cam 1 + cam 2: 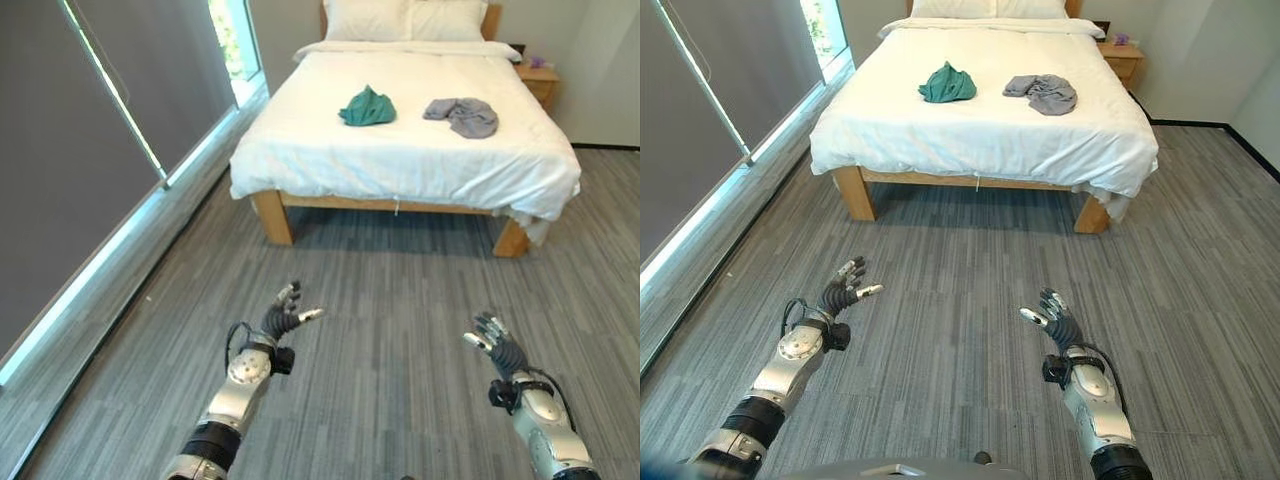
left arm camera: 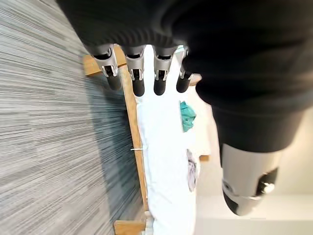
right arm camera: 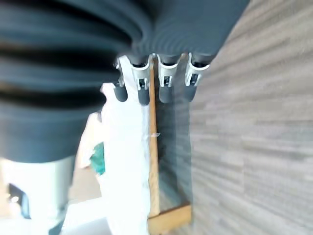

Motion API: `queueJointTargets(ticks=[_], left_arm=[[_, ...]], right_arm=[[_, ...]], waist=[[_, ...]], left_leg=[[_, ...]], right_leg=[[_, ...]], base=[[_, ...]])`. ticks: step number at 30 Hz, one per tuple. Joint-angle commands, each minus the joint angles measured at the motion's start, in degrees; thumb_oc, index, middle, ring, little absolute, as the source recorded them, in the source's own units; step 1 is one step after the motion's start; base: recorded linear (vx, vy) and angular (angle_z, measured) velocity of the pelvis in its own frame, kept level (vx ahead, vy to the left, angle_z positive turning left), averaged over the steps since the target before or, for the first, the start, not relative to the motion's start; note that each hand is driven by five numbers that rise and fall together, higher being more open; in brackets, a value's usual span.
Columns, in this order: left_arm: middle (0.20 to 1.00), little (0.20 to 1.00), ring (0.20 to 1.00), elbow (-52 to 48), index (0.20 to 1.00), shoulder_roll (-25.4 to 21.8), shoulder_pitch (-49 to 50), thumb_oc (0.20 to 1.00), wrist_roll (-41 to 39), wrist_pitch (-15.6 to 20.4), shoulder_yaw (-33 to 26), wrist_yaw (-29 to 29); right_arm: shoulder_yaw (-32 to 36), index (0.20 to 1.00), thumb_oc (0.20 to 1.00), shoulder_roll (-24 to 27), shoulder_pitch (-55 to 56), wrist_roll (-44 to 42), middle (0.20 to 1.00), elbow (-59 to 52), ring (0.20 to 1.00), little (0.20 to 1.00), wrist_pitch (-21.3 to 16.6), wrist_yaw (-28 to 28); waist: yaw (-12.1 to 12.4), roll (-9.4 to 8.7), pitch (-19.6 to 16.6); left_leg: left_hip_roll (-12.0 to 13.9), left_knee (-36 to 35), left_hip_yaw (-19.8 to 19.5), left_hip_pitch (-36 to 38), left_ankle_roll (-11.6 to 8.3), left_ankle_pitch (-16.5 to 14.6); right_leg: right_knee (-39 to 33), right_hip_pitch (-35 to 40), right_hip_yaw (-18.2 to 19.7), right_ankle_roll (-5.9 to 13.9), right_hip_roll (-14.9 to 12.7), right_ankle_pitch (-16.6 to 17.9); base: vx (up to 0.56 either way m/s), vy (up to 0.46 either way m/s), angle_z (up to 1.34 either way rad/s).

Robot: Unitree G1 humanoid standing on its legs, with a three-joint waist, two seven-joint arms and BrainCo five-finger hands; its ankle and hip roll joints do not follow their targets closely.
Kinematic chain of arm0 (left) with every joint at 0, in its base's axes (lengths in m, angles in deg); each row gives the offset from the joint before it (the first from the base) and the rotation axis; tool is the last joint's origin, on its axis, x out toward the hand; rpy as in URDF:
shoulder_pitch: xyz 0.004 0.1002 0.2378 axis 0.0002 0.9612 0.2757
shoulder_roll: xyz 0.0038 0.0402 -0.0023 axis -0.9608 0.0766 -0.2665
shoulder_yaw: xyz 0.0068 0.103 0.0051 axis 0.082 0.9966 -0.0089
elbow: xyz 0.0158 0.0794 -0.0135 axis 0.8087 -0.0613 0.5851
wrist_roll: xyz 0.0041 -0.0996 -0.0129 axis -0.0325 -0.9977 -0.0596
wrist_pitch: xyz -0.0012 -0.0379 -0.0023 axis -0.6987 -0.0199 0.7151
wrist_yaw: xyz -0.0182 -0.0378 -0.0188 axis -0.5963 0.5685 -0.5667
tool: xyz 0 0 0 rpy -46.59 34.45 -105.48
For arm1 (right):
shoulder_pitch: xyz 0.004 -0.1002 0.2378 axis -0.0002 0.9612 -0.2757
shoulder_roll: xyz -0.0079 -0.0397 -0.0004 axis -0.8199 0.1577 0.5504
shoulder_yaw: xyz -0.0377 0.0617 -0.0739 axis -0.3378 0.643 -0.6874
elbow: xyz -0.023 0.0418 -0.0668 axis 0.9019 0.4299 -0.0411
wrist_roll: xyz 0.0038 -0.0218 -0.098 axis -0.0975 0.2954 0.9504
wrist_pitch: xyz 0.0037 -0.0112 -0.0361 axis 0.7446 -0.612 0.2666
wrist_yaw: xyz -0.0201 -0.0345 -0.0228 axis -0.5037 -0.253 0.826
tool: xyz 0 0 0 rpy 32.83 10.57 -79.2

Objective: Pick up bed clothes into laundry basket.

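Note:
Two garments lie on the white bed [image 1: 400,150]: a crumpled green one [image 1: 367,106] left of the middle and a grey one [image 1: 463,115] to its right. My left hand [image 1: 282,317] hovers over the grey floor well short of the bed, fingers straight and spread, holding nothing. My right hand [image 1: 497,345] is at the same distance on the right, also open and empty. In the left wrist view the fingers [image 2: 138,78] point toward the bed, with the green garment [image 2: 187,115] beyond them. The right wrist view has the fingers [image 3: 165,83] straight, the bed frame [image 3: 154,161] past them.
The bed has a wooden frame with legs [image 1: 272,216] at its near corners and pillows [image 1: 405,18] at the head. A wooden nightstand [image 1: 540,82] stands at its right. A window wall with a grey blind [image 1: 90,150] runs along the left. Open carpet lies between me and the bed.

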Motion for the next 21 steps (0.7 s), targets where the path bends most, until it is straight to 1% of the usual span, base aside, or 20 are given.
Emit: queueJointTargets(ticks=[1,3,7,9,11,14,15,16,17,18,19,20,21], left_arm=[[1.0,1.0,1.0,0.5,1.0,0.4,-0.8,1.0,-2.0,5.1,-1.6,-2.1],[1.0,1.0,1.0,-1.8,1.0,1.4,1.1,1.0,-2.8,5.8,-3.3,-3.6],[1.0,1.0,1.0,-2.3,1.0,1.8,3.5,1.0,-0.8,5.6,-4.5,-3.9],[1.0,1.0,1.0,-0.3,1.0,2.0,4.9,1.0,-0.7,5.0,-4.9,-4.0],[1.0,1.0,1.0,-0.7,1.0,1.6,5.3,1.0,0.5,4.8,-5.4,-4.4],[1.0,1.0,1.0,-0.9,1.0,1.3,4.7,1.0,0.0,5.0,-5.7,-5.3],[1.0,1.0,1.0,-0.9,1.0,0.9,3.4,1.0,-0.1,5.1,-5.6,-6.2],[1.0,1.0,1.0,-0.8,1.0,0.4,2.5,1.0,0.3,5.1,-5.4,-6.6],[1.0,1.0,1.0,-0.9,1.0,0.1,1.9,1.0,0.7,5.0,-5.3,-7.0],[1.0,1.0,1.0,-0.8,1.0,-0.1,1.2,1.0,1.3,4.8,-5.1,-7.3],[1.0,1.0,1.0,-1.1,1.0,-0.3,0.9,1.0,1.4,4.8,-5.0,-7.4],[1.0,1.0,1.0,-1.0,1.0,-0.4,0.6,1.0,1.7,4.6,-5.0,-7.3],[1.0,1.0,1.0,-1.3,1.0,-0.4,0.6,1.0,2.0,4.4,-5.1,-7.3]], right_arm=[[3.3,1.0,1.0,-2.4,0.9,0.4,1.0,-3.3,1.0,1.0,-6.0,-1.3],[3.2,1.0,1.0,-3.2,1.9,-0.4,1.0,-2.0,1.0,1.0,-7.3,-1.3],[2.1,1.0,1.0,-3.0,3.2,0.2,1.0,-1.3,1.0,1.0,-6.7,-1.0],[1.6,1.0,1.0,-2.8,4.2,0.3,1.0,-2.2,1.0,1.0,-6.1,-0.1],[1.8,1.0,1.0,-2.8,4.1,0.1,1.0,-2.9,1.0,1.0,-6.1,0.0],[1.8,1.0,1.0,-2.6,2.8,-0.2,1.0,-3.3,1.0,1.0,-6.5,-0.8],[0.9,1.0,1.0,-2.1,0.5,0.3,1.0,-3.4,1.0,1.0,-6.8,-1.6],[0.2,1.0,1.0,-1.7,-0.4,0.9,1.0,-3.5,1.0,1.0,-6.9,-1.8],[-0.1,1.0,1.0,-1.4,-1.0,1.4,1.0,-3.7,1.0,1.0,-6.9,-2.0],[-0.7,1.0,1.0,-1.2,-1.5,2.3,1.0,-4.1,1.0,1.0,-6.9,-2.2],[-1.0,1.0,1.0,-1.3,-1.9,2.5,1.0,-4.2,1.0,1.0,-6.8,-2.3],[-1.3,1.0,1.0,-1.5,-1.9,2.5,1.0,-4.3,1.0,1.0,-6.7,-2.1],[-1.4,1.0,1.0,-1.9,-1.6,2.6,1.0,-4.4,1.0,1.0,-6.6,-2.0]], waist=[[0.9,-1.66,-1.2],[1.0,-1.77,-0.9],[1.2,-2.11,-0.2],[1.3,-2.33,0.2],[1.3,-2.4,0.4],[1.2,-2.36,0.9],[1.2,-2.09,1.8],[1.0,-1.7,2.6],[0.8,-1.49,3.4],[0.3,-1.37,4.5],[0.1,-0.79,5.2],[-0.3,-0.27,6.1],[-0.8,0.28,6.8]], left_leg=[[2.2,0.6,-0.6,-2.3,-4.52,2.0],[2.1,0.6,-0.6,-2.5,-4.46,2.0],[2.1,0.6,-0.5,-2.8,-4.42,2.0],[1.8,0.6,-0.2,-3.1,-4.24,1.9],[1.6,0.6,0.0,-3.4,-4.03,1.8],[1.1,0.6,0.5,-4.1,-3.5,1.6],[0.8,0.6,1.0,-4.9,-2.81,1.5],[0.6,0.6,1.1,-5.0,-2.32,1.4],[0.4,0.6,1.1,-5.0,-1.88,1.1],[-0.2,0.6,1.4,-4.6,-1.08,0.6],[0.0,0.6,1.8,-4.5,-0.63,0.4],[0.2,0.6,2.1,-3.8,-0.27,0.0],[0.4,0.6,2.2,-2.8,-0.15,-0.5]], right_leg=[[1.6,2.1,1.4,7.62,-6.9,-0.9],[1.6,2.0,1.5,7.61,-6.9,-0.9],[1.5,1.6,1.7,7.61,-7.0,-0.8],[1.4,1.3,1.9,7.81,-7.1,-0.6],[1.4,1.0,2.1,8.02,-7.3,-0.5],[1.9,-0.3,3.1,8.53,-7.8,0.0],[5.7,-3.2,4.3,9.02,-8.4,-0.4],[9.8,-5.3,4.6,9.25,-8.7,-0.4],[14.4,-8.4,5.4,9.46,-8.9,0.7],[21.2,-11.8,6.3,9.96,-9.2,2.8],[25.9,-14.5,5.9,9.84,-9.4,5.3],[31.1,-17.1,5.5,9.94,-9.5,6.7],[34.6,-19.6,5.5,10.06,-9.3,7.3]], base=[[0.0,0.0,0.0],[0.0,0.0,0.0],[0.0,0.0,0.0],[0.02,0.016,-0.01],[0.03,0.049,-0.03],[0.01,0.085,-0.11],[-0.06,0.146,-0.2],[-0.06,0.166,-0.32],[-0.04,0.159,-0.32],[-0.01,0.169,-0.34],[0.02,0.181,-0.25],[0.08,0.158,-0.23],[0.14,0.12,-0.25]])
